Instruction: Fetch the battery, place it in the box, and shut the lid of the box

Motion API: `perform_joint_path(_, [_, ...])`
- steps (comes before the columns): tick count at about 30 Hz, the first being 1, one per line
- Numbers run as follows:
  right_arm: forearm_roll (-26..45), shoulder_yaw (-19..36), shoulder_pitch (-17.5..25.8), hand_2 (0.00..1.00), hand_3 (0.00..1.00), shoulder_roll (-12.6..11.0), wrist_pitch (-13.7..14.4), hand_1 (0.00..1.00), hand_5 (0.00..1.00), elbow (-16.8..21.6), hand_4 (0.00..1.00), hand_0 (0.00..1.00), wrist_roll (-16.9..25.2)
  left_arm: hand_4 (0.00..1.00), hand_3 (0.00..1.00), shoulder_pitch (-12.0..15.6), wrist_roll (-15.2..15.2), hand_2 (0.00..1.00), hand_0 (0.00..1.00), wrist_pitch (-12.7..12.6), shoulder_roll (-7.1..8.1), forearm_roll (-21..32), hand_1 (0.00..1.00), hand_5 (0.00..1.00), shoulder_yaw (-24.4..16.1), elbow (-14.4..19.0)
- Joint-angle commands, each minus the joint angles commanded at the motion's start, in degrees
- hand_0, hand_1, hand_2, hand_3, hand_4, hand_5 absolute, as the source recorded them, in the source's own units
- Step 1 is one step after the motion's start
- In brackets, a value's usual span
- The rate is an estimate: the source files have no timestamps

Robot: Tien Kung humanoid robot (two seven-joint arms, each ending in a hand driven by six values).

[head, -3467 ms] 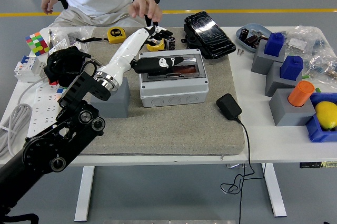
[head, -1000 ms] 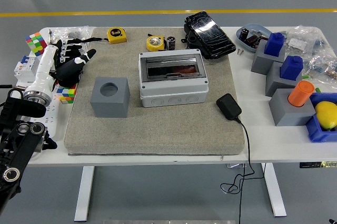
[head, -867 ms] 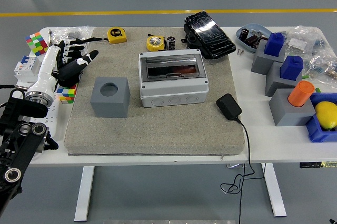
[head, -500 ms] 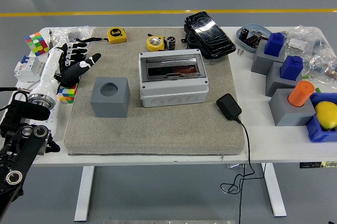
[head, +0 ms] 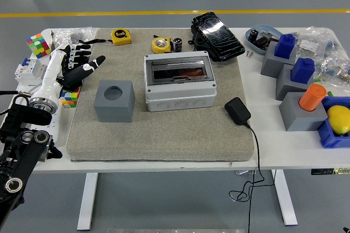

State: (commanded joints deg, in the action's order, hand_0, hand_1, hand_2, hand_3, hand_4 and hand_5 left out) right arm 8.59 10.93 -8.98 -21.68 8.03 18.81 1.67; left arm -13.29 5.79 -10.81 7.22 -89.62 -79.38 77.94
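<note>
The grey box [head: 179, 82] stands in the middle of the grey mat [head: 164, 132], its dark see-through lid lying flat over it. A small black battery [head: 178, 44] stands behind the box, next to a round yellow tape measure [head: 160, 44]. My left hand [head: 80, 64] hovers at the mat's left edge, well to the left of the box, with its black fingers spread and nothing in them. The right arm is out of view.
A grey cube with a round hole [head: 114, 100] sits left of the box. A black charger [head: 237, 110] lies right of it, a black device [head: 217, 35] behind. Grey and blue blocks [head: 284, 52], an orange cylinder [head: 312, 97] and a colour cube [head: 38, 44] line the sides.
My left arm has pulled back from over the box to the mat's left edge, then drifted slightly right. The person at the far side has gone from view.
</note>
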Motion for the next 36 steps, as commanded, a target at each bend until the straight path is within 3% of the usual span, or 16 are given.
perform_joint_path(36, [0.0, 0.9, 0.0, 0.577, 0.543, 0.2, 0.1, 0.586, 0.481, -0.2, 0.915, 0.55, 0.0, 0.998, 0.713, 0.3, 0.0, 0.705, 0.606, 0.1, 0.94, 0.0, 0.714, 0.472, -0.4, 1.0])
